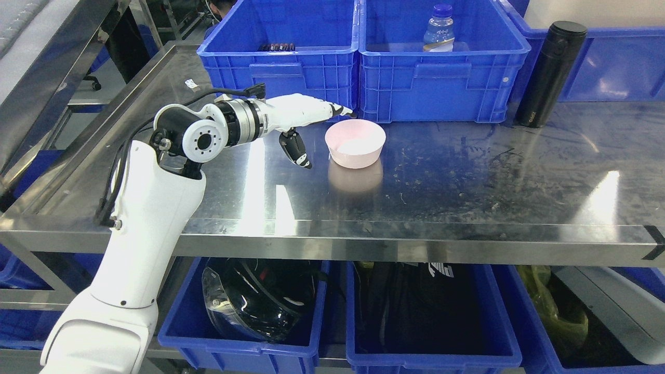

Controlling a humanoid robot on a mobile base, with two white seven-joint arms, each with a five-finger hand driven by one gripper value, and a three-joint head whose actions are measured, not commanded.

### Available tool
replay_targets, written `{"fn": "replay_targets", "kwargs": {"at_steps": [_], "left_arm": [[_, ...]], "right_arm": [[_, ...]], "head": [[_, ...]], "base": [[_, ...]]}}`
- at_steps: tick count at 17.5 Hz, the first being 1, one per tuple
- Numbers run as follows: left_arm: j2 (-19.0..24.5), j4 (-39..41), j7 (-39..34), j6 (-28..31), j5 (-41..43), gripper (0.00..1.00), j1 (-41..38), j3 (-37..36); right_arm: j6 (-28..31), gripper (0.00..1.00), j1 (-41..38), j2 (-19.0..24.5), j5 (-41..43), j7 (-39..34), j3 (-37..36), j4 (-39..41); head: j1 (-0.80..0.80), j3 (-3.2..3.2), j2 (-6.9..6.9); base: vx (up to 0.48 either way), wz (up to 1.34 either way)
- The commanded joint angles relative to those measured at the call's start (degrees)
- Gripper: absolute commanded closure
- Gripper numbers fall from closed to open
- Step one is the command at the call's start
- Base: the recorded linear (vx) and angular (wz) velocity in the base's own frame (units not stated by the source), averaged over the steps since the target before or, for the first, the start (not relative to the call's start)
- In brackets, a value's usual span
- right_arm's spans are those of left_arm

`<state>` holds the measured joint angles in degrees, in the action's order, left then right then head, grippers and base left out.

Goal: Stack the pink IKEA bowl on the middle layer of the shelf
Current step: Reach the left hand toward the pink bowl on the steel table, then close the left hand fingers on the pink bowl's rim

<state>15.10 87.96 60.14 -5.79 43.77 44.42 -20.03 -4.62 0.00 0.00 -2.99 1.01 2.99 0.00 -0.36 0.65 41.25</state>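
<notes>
While sitting upright on the steel shelf (467, 187), pink bowl (355, 143) looked like a single bowl, nothing nested in it or under it as far as visible, just a pale reflection below it on the metal. Couldn't spot a second bowl anywhere to stack it with, so stacking part judged as not done yet.

Just left of the bowl, left hand (306, 122) reached in with fingers stretched out long toward the bowl's far-left rim, fingertips (347, 111) right at the rim or barely short of it, hard to call contact. Thumb (296, 148) hung down apart from the fingers, near the bowl's left side. So hand wide, holding nothing. Looked like the lead-in to a grasp, not a grasp. Right arm nowhere in view.

Behind the bowl, two blue crates (358, 62) side by side, the right-hand one with a plastic bottle (439, 28) inside. Further right of the bowl and well apart, a black flask (550, 72) standing upright against another blue crate. Below the bowl's shelf, more blue bins, one with a dark helmet (257, 298).

Guessing most of the job still left: close on the bowl, lift, find the spot, set it down. Thin rim plus slick metal could make for a slide instead of a pickup.
</notes>
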Motion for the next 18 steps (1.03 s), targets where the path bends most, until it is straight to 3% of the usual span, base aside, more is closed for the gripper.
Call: {"fn": "replay_targets", "kwargs": {"at_steps": [1,4,18], "left_arm": [[-8.15,-11.84,0.77,-0.36,8.96,0.04,4.00,-6.87],[-11.23,-16.23,0.42,-0.97,9.05,0.07,5.75,-6.87],[-12.29,-24.68,0.77,-1.94,12.92,0.30,8.93,-8.80]], "right_arm": [[-0.03,0.00,-0.17,-1.00,0.00,0.04,0.00,1.00],[-0.03,0.00,-0.17,-1.00,0.00,0.04,0.00,1.00],[-0.03,0.00,-0.17,-1.00,0.00,0.04,0.00,1.00]], "head": [[0.00,0.00,0.00],[0.00,0.00,0.00],[0.00,0.00,-0.01]], "base": [[0.000,0.00],[0.000,0.00],[0.000,0.00]]}}
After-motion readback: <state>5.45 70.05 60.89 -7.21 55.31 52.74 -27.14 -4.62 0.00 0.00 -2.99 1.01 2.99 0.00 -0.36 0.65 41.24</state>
